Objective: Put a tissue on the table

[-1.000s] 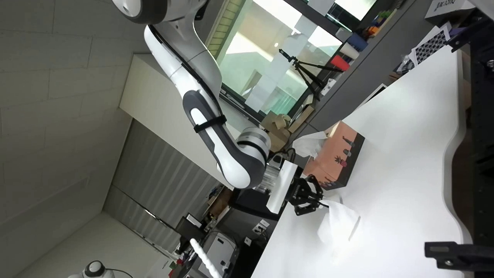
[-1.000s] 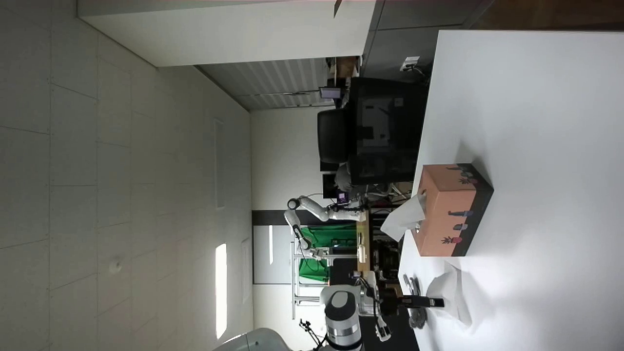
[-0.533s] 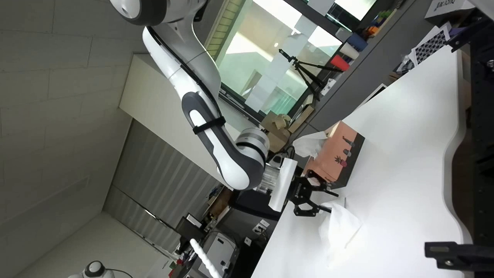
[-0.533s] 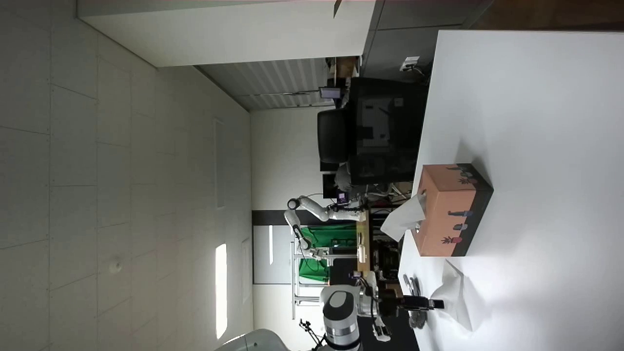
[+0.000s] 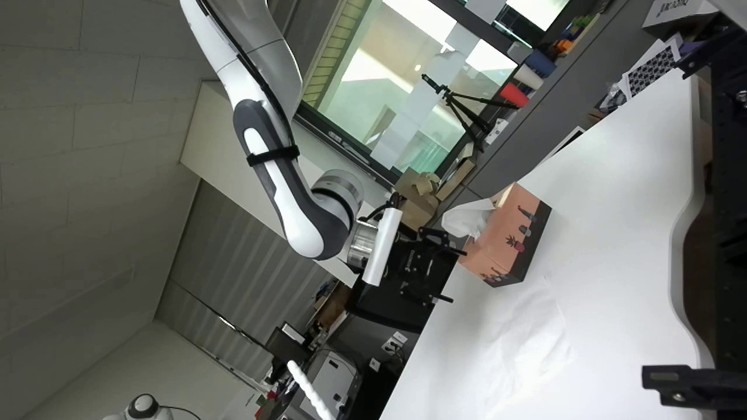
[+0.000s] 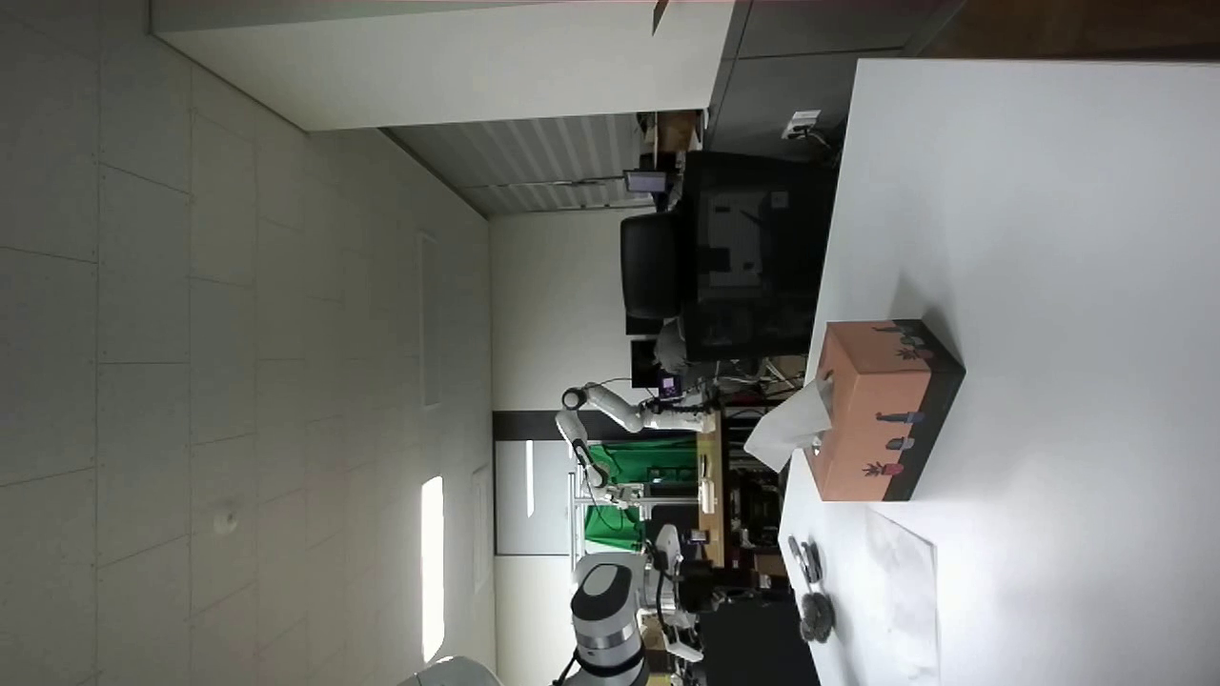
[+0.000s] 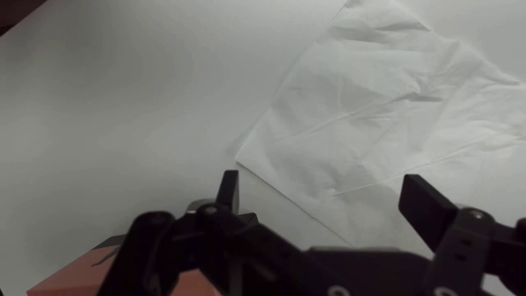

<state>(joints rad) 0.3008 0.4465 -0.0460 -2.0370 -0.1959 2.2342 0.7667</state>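
A white tissue (image 5: 528, 344) lies spread out and slightly creased on the white table (image 5: 636, 181), beside the tissue box. In the wrist view the tissue (image 7: 370, 119) shows its folds and a straight near edge, with bare table (image 7: 135, 102) to its left. My gripper (image 7: 322, 185) stands open above it, fingers (image 7: 427, 209) wide apart and nothing held between them. An exterior view shows the gripper (image 5: 454, 276) raised clear of the tabletop, close to the box's side. In an exterior view the tissue (image 6: 901, 595) lies flat; the fingertips are lost against dark background there.
The pinkish-brown tissue box (image 5: 505, 239) stands on the table with another tissue (image 5: 467, 219) sticking out of its opening. Small dark items (image 6: 815, 615) sit near the table edge. A black bracket (image 5: 677, 385) juts over the table's corner.
The jaws have opened and let go of the tissue, which has dropped from a raised, draped shape to lying flat. The arm has then drawn up and back, away from the table.
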